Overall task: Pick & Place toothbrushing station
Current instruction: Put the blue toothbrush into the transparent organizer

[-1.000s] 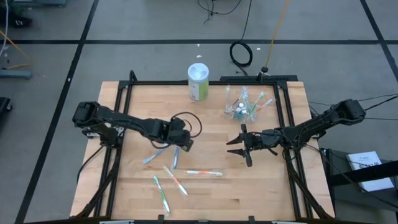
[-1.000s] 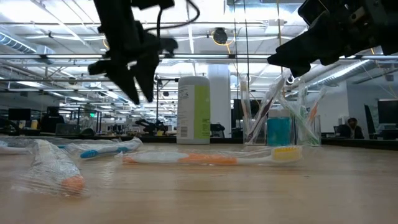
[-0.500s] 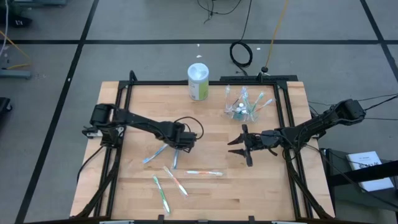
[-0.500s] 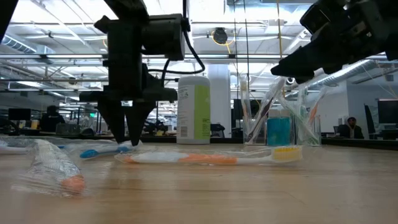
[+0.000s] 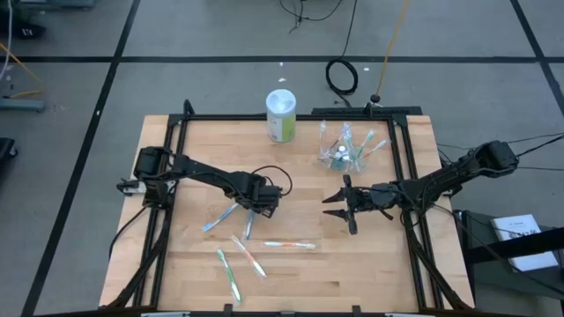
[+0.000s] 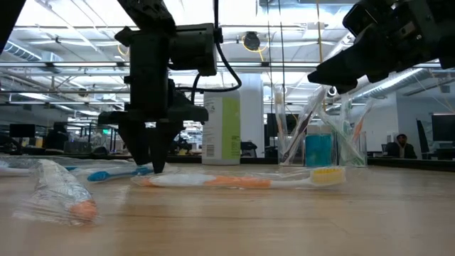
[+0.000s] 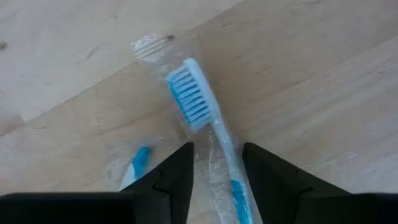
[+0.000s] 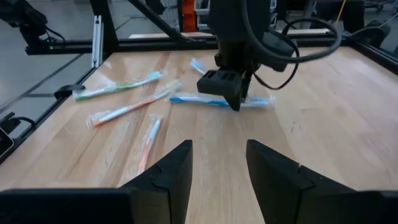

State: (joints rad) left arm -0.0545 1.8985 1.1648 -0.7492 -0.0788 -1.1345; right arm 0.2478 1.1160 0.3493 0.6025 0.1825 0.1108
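The left gripper [image 7: 216, 163] straddles a wrapped blue toothbrush [image 7: 200, 118] on the desk [image 5: 300, 264] with fingers open, needing to close; right gripper [image 5: 339, 208] waits open.

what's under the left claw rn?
A wrapped blue toothbrush lies on the table between the left claw's open fingers; bristle head shows. Its lower handle is hidden behind the fingers.

Left gripper [image 5: 250, 211] down at table level, fingers parted; right gripper [image 5: 333, 206] raised, open
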